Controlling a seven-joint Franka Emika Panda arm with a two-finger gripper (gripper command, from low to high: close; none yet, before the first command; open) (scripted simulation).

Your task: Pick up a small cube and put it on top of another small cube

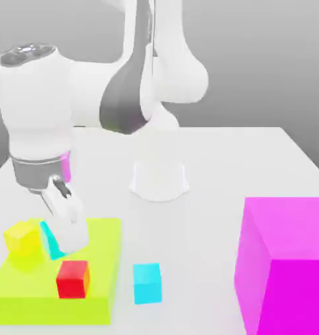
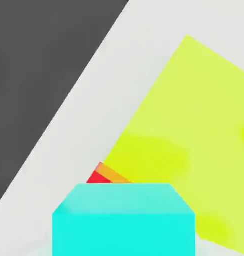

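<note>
A white counter [image 1: 207, 216] stands before a plain grey backdrop. On it lies a flat yellow-green slab [image 1: 99, 262] carrying a yellow cube [image 1: 21, 239] and a red cube [image 1: 73, 279]. The hand [image 1: 63, 229] reaches down over the slab at one small cyan cube [image 1: 50, 241]; I cannot tell whether its fingers clamp it. The other cyan cube [image 1: 147, 282] sits on the counter just beside the slab, with a large magenta block [image 1: 283, 262] at the exterior view's right.

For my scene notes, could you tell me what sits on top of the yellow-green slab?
On the yellow-green slab: a yellow cube and a red cube.
</note>
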